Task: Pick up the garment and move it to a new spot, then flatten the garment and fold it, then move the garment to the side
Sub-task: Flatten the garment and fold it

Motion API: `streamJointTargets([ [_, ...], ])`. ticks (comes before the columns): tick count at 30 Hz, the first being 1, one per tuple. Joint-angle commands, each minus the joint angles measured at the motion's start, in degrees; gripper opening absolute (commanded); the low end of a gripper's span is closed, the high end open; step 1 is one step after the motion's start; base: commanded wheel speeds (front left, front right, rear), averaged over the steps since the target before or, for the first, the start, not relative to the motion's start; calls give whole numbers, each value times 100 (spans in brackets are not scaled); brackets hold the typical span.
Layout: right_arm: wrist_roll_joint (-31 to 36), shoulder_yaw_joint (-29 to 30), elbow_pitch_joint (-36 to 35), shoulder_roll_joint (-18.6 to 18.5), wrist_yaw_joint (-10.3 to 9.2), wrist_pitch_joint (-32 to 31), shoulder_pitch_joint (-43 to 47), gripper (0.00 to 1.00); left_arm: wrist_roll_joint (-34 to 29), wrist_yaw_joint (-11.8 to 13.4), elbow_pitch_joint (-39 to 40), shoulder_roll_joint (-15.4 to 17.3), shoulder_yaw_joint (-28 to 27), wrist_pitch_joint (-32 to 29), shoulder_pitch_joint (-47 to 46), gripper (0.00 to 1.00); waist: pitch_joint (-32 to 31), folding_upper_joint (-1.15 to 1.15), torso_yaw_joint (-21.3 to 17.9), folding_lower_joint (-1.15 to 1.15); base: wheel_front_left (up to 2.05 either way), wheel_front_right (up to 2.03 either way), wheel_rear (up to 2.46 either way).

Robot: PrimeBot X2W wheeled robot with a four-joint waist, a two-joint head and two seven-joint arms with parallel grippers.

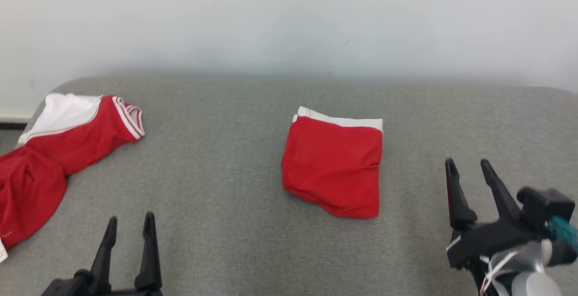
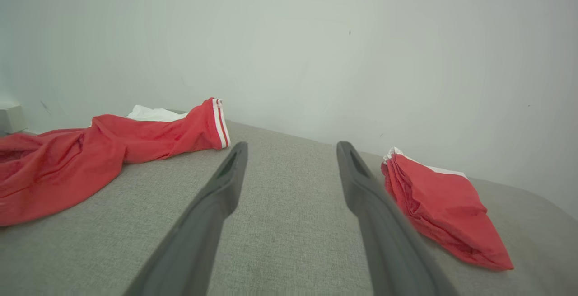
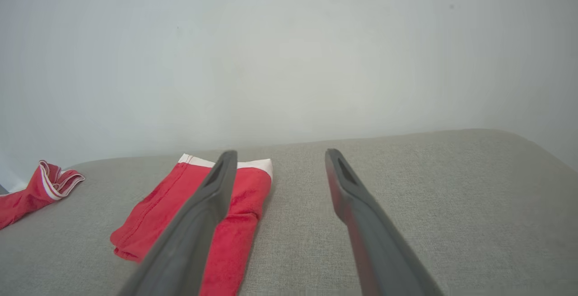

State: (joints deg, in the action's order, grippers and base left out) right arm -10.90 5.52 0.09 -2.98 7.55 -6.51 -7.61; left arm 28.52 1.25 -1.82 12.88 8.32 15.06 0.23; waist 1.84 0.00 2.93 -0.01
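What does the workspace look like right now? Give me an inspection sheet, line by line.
Surface: grey fabric cushion, flat, with a woven texture.
Job's things: folded red garment with a white band at its far edge, lying mid-surface, nothing touching it; unfolded red and white garment, rumpled at the left end.
Clutter: nothing seen.
Grippers: left gripper open, fingers apart, holding nothing; right gripper open, holding nothing, to the right of the folded garment.
Cables: white wires and a teal connector at the right wrist, apart from the cloth.
Surroundings: plain pale wall behind the cushion.
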Motion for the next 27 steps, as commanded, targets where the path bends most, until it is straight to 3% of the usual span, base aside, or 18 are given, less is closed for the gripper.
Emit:
streamJointTargets([
  [1,-41,3,51,12,-13,174,142,100,-54,-47,-40,-27,-92,22,119,100,-221,0,-240,1,0,0,0],
  [10,17,-26,753,13,-13,1026,515,100,-427,-399,-477,-275,-483,23,380,100,-392,0,-529,1,0,0,0],
  [27,-279,-286,1444,11,-13,1198,323,100,-644,-707,-1123,-460,-808,23,352,100,-395,0,-654,1,0,0,0],
])
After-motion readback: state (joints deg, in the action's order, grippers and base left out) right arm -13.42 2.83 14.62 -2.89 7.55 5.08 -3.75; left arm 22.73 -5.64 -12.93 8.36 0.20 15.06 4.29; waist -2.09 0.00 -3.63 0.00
